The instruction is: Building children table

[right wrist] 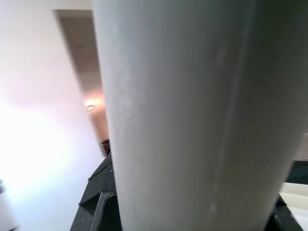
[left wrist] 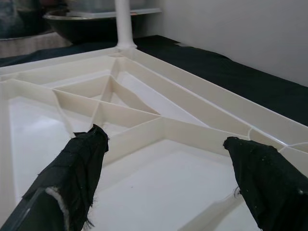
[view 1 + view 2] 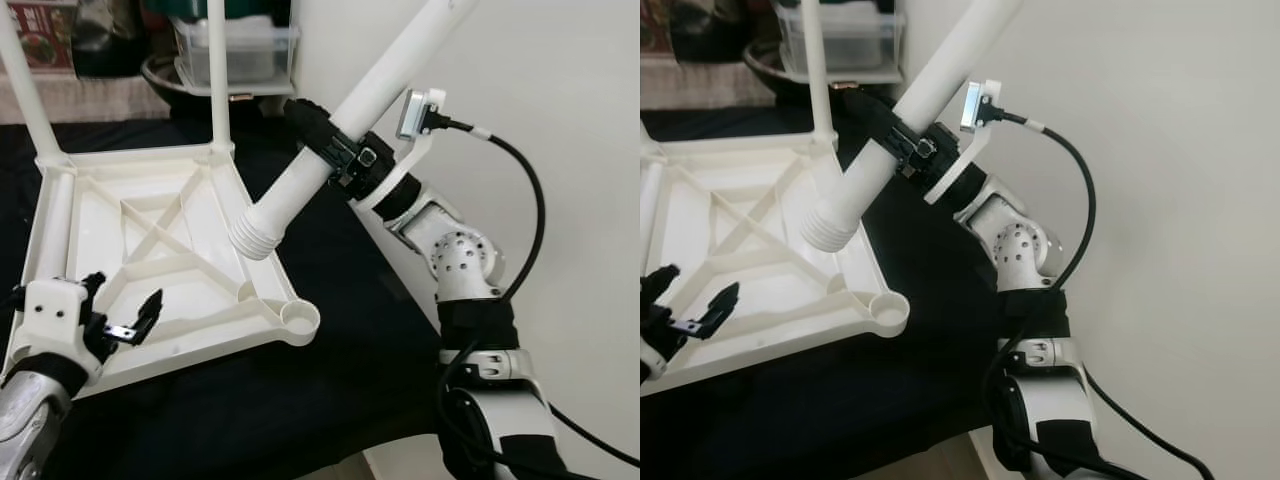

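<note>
- The white tabletop [image 3: 150, 250] lies upside down on a black cloth [image 3: 330, 300], ribs up, with a diagonal cross of braces in the middle.
- Two legs [image 3: 218, 70] stand upright in its far corners; a third leg [image 3: 55, 215] lies flat along its left edge.
- The near right corner has an open round socket [image 3: 298, 318], nothing in it.
- The right gripper [image 3: 325, 145] is clamped round a fourth leg [image 3: 380, 90], held tilted in the air, its threaded end [image 3: 255, 235] low over the right side of the tabletop, short of the socket.
- The left gripper [image 3: 125, 315] hovers over the near left part of the tabletop, fingers [image 2: 77, 168] spread apart, gripping nothing.
- The left wrist view gives the ribs close up; the right wrist view has the leg's white shaft right up against the lens.
- Behind stand a clear plastic box [image 3: 235, 50] and a dark bowl [image 3: 165, 80]; a red label [image 3: 40, 35] at far left is too blurred to read.
- A pale wall [image 3: 560, 100] runs along the right.
</note>
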